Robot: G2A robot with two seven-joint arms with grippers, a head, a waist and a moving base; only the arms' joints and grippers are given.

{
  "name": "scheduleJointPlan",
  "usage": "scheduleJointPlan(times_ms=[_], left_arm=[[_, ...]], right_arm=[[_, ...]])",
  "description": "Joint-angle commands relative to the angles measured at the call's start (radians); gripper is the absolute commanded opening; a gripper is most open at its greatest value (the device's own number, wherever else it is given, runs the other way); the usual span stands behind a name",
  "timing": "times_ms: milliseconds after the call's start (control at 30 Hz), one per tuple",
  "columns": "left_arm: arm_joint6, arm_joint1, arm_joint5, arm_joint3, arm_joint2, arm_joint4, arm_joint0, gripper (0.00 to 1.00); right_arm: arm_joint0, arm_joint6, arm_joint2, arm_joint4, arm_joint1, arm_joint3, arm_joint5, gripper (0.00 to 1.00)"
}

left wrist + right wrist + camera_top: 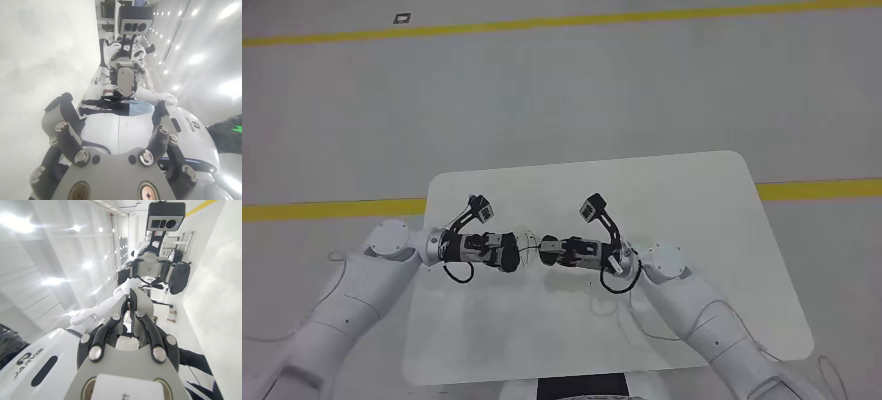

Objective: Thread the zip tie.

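Over the middle of the white table (682, 220) my two grippers face each other tip to tip. The left gripper (514, 250) (112, 102) is open, its fingers (62, 109) spread wide with nothing between them. A small gap away, the right gripper (550, 249) (129, 294) has its fingers pressed together, apparently on the thin dark zip tie (532, 246). The tie shows as a fine line spanning the gap between the two grippers. How the tie lies at the left gripper's fingers is too small to tell.
The table has bare surface on all sides of the arms, with rounded edges. A thin cable (607, 292) loops by the right wrist. Grey floor with yellow lines (542, 22) lies beyond the table.
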Motion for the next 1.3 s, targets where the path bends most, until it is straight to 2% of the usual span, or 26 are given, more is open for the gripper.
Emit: scheduleJointPlan(times_ms=[0, 167, 533, 600, 700, 833, 1067, 1167, 1267], left_arm=[[0.001, -0.004, 0.0, 0.003, 0.013, -0.007, -0.002, 1.0], [0.001, -0.015, 0.0, 0.006, 0.042, -0.037, -0.014, 1.0], [0.001, -0.015, 0.0, 0.009, 0.042, -0.032, -0.017, 1.0], [0.026, -0.017, 0.001, -0.009, 0.045, -0.026, -0.008, 1.0], [0.022, -0.018, 0.01, -0.022, 0.044, -0.028, 0.001, 1.0], [0.001, -0.022, 0.019, -0.023, 0.043, -0.05, 0.005, 1.0], [0.001, -0.023, 0.013, -0.024, 0.042, -0.054, 0.006, 1.0], [0.031, -0.024, 0.025, -0.044, 0.044, -0.043, 0.014, 1.0], [0.024, -0.025, 0.028, -0.051, 0.038, -0.055, 0.022, 1.0]], right_arm=[[0.0, 0.036, 0.008, 0.044, -0.002, 0.012, 0.0, 0.0], [0.002, 0.082, 0.021, 0.105, -0.012, 0.036, 0.0, 0.0], [-0.005, 0.069, 0.018, 0.112, -0.014, 0.025, 0.01, 0.0], [-0.012, 0.073, 0.016, 0.119, -0.013, 0.015, 0.015, 0.0], [-0.014, 0.095, 0.012, 0.144, -0.013, 0.015, 0.018, 0.0], [-0.009, 0.106, -0.001, 0.167, -0.016, 0.031, 0.024, 0.0], [-0.004, 0.1, -0.005, 0.157, -0.017, 0.037, 0.02, 0.0], [-0.011, 0.076, -0.009, 0.15, -0.017, 0.022, 0.028, 0.0], [-0.021, 0.062, -0.014, 0.142, -0.016, 0.009, 0.04, 0.0]])
